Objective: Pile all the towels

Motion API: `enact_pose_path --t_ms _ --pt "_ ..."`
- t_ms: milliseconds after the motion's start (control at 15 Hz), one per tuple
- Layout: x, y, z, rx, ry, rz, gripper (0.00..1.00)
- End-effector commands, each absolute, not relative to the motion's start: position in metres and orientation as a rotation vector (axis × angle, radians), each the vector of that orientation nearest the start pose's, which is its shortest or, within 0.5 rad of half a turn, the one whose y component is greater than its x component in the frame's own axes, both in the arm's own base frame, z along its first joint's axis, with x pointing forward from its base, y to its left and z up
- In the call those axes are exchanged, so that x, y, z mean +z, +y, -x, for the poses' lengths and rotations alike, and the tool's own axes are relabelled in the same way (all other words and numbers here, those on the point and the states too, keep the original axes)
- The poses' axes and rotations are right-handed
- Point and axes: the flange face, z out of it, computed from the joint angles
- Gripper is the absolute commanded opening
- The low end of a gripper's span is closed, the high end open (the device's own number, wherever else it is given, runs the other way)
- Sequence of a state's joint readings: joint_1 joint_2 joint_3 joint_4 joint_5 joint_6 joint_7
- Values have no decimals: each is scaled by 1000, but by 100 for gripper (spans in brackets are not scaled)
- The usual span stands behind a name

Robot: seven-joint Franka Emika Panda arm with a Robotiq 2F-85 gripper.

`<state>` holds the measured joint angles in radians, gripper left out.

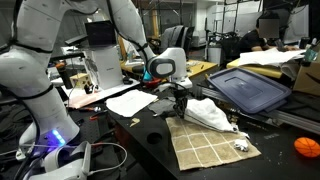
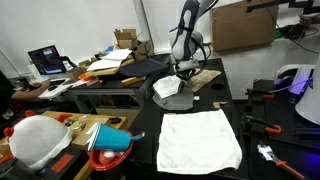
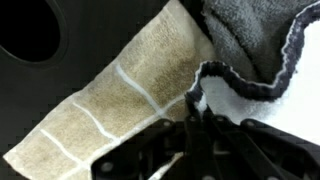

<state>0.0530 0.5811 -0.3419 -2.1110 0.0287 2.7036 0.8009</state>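
My gripper is shut on the dark-hemmed edge of a white towel and pinches a fold of it. A tan checked towel lies flat on the black table beneath, and a grey towel lies at the top right. In both exterior views the gripper points down at the bunched white towel. The checked towel is spread flat nearer the camera.
A dark blue bin lid lies beside the white towel. An orange ball sits at the table's edge. Another white towel lies beside the arm. A teal cup and a laptop are on the adjoining tables.
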Motion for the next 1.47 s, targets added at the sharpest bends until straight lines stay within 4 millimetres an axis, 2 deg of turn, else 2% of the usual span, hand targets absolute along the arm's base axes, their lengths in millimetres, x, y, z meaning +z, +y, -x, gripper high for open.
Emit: enact_pose_path --t_ms 0,333,667,933,1400 --pt "210 -146 -530 -181 1531 2858 2" --pt "282 -118 -519 -258 1368 2908 2" --pt "327 -88 -510 -261 1252 2957 2" --pt "339 -41 -503 -220 1131 2995 2" --pt "340 41 -479 -152 872 3085 2"
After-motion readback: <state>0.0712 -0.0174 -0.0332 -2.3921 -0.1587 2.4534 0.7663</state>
